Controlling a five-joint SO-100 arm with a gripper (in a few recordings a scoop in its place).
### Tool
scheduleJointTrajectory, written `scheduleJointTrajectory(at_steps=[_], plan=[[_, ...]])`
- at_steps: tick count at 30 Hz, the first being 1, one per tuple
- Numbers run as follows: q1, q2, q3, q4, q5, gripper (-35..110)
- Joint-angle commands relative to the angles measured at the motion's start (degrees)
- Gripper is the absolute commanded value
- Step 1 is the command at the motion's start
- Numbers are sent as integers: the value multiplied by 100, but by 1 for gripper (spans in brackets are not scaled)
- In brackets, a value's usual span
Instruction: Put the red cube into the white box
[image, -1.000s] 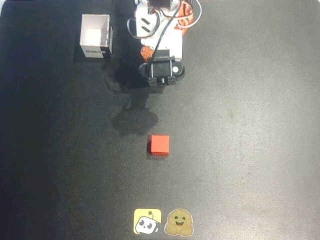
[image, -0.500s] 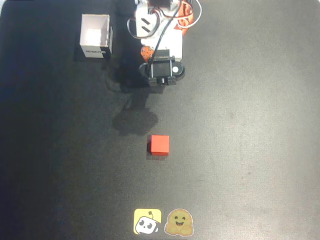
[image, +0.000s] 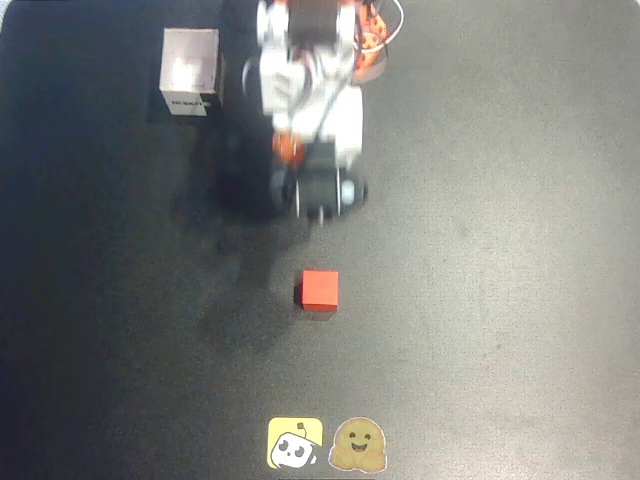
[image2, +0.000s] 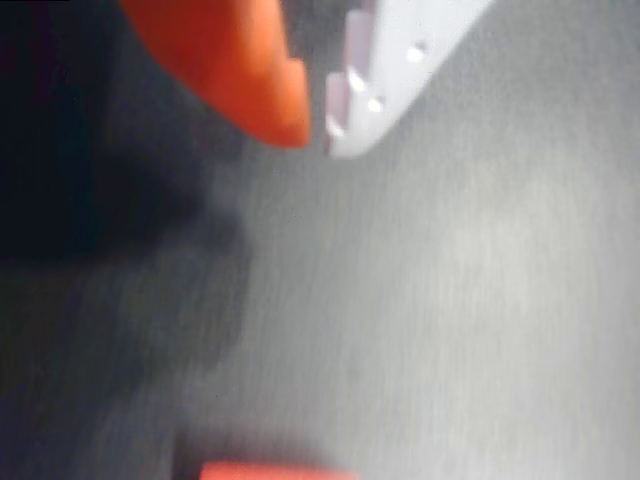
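Red cube (image: 320, 289) untouched, arm (image: 313, 100) reaching, fingers (image2: 316, 125) together

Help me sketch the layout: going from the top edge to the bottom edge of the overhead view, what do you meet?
White box at upper left → robot arm's pincer → red cube on the dark mat → the two stickers at the bottom edge, yellow sticker and brown sticker, side by side.

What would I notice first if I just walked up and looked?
Probably the red cube, sitting alone in the middle of the dark table in the overhead view. Above it in the picture the gripper points at it without touching. The white box stands at the top left, and two cartoon stickers lie at the bottom edge.
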Motion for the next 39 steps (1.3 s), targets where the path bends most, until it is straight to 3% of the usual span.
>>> scheduleJointTrajectory(at_steps=[1, 9, 12, 20, 33, 39], plan=[[-35, -1450, -1292, -62, -26, 0], [-132, -3797, -3243, -53, 9, 0], [-255, -4254, -3612, -62, 141, 16], [-589, -4781, -3902, -404, 501, 23], [-527, -5335, -3753, -896, 686, 23], [-431, -5361, -3542, -984, 729, 8]])
